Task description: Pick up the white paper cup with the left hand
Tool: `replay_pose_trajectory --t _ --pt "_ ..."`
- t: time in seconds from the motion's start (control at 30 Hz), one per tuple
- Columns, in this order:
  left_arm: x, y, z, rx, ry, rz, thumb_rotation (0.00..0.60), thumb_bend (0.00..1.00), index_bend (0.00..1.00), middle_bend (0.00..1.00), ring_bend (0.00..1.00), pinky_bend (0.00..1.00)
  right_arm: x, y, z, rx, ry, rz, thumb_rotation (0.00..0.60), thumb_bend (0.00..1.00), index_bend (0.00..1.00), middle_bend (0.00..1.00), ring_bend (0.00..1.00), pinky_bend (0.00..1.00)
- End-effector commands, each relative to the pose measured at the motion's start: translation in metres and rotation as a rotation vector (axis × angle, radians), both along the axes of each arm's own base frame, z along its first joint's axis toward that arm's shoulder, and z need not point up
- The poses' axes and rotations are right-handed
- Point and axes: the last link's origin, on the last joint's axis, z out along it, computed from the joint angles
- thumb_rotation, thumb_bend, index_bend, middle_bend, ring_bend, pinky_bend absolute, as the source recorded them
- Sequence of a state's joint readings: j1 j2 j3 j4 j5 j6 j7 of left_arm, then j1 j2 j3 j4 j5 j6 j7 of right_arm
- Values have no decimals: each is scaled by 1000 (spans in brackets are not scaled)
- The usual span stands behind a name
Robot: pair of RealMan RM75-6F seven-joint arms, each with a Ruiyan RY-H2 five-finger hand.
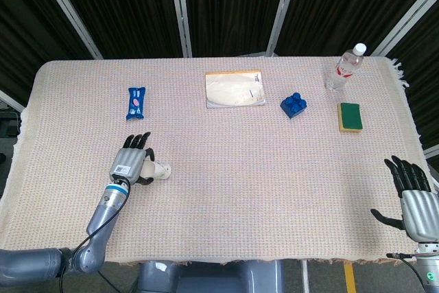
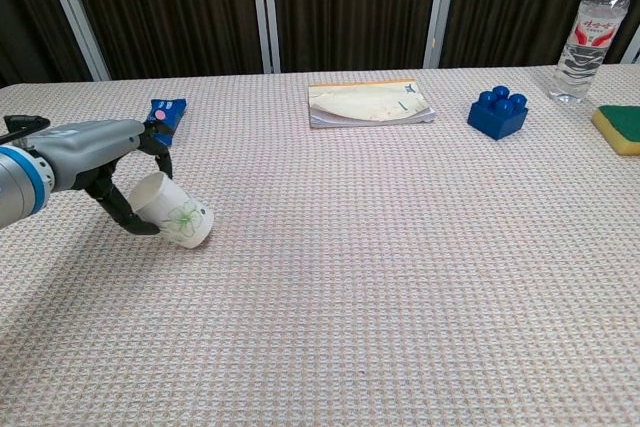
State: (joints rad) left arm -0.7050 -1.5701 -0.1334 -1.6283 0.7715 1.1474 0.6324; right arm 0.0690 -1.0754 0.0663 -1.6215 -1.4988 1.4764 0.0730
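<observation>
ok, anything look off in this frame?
Yes: the paper cup is tipped well over in the left hand, its mouth toward the hand and its base pointing right, not upright. Whether it is off the table is unclear. The right hand hangs open at the near right edge.

1 cup (image 2: 172,223), bottle (image 2: 594,30), sponge (image 1: 350,116), block (image 2: 498,112)

The desk (image 1: 226,197) is covered edge to edge by a beige woven cloth (image 1: 274,169) with a fringe at its far right corner. On the cloth lie a blue snack packet (image 1: 136,102) at the left, a thin booklet (image 1: 234,89) near the far middle, a blue toy brick (image 1: 293,106), a green and yellow sponge (image 1: 350,116), and an upright water bottle (image 1: 345,68) at the far right.
</observation>
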Motion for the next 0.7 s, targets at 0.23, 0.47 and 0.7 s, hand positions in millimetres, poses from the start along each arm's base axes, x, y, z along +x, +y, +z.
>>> replay_pose_trajectory --t 0.23,0.47,0.7 --pt "-13 0 14 2 67 53 600 106 225 0 0 0 1 1 -1 0 1 3 600 0 0 0 0 0" --pt "-2 3 17 -6 102 37 600 107 178 0 0 0 2 1 -2 4 4 7 600 0 0 0 0 0" --pt "9 7 5 20 215 -8 600 105 249 0 0 0 1 1 -1 3 -2 6 600 0 0 0 0 0"
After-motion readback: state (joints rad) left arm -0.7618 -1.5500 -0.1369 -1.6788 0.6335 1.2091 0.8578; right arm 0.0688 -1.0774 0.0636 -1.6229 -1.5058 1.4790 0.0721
